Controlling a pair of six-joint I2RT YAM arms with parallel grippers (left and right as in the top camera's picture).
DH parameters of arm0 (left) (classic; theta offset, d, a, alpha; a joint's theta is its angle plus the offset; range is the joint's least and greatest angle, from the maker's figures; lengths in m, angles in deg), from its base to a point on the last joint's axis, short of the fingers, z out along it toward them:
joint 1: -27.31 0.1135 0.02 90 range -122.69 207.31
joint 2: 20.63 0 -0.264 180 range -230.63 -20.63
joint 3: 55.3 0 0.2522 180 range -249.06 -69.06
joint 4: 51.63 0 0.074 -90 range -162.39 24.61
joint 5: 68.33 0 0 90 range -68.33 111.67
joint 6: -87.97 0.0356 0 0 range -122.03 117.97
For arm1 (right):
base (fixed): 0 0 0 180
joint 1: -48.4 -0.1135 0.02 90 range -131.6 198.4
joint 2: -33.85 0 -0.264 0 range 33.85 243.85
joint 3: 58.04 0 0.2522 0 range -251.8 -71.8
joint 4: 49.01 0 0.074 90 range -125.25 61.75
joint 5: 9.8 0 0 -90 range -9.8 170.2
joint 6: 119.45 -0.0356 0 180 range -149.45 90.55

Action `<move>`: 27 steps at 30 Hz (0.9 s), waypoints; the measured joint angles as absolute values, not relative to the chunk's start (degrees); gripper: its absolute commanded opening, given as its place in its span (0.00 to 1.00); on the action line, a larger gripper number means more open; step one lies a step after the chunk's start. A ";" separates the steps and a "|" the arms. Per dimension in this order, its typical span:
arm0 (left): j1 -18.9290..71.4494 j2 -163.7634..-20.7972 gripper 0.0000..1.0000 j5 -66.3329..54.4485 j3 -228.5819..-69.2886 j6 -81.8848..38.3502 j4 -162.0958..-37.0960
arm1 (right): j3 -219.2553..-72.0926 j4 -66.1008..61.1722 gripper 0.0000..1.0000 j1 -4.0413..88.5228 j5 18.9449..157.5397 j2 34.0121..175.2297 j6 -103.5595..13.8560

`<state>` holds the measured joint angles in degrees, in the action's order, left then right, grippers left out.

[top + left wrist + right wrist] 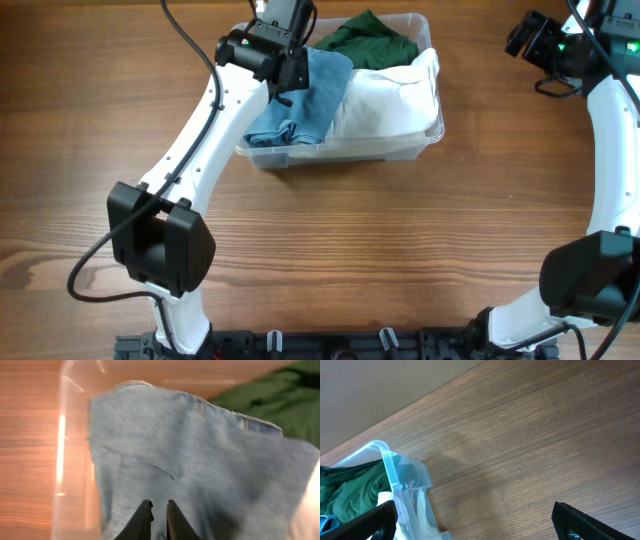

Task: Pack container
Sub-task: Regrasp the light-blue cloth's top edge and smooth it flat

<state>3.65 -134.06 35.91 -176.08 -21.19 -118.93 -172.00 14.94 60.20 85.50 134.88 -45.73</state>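
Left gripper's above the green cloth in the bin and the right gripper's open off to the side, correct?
No: the left gripper is above the blue cloth, not the green cloth, as the left wrist view shows. The right gripper is indeed open, off to the side.

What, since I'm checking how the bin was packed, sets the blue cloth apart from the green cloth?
The blue cloth is light blue and spread fairly flat; the green cloth is dark and bunched. The blue cloth lies at the bin's left end under the left fingers; the green cloth sits at the far side, untouched. Both are in the bin.
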 measured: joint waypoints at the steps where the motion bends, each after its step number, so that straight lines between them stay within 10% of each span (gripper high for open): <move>1: 3.89 -134.06 0.10 36.66 -176.08 -21.19 -118.67 | -172.00 14.94 1.00 60.20 85.50 134.88 -45.73; 27: 10.42 -140.00 0.04 39.37 -176.02 -18.50 -107.74 | -172.00 14.92 1.00 60.20 85.50 134.88 -45.73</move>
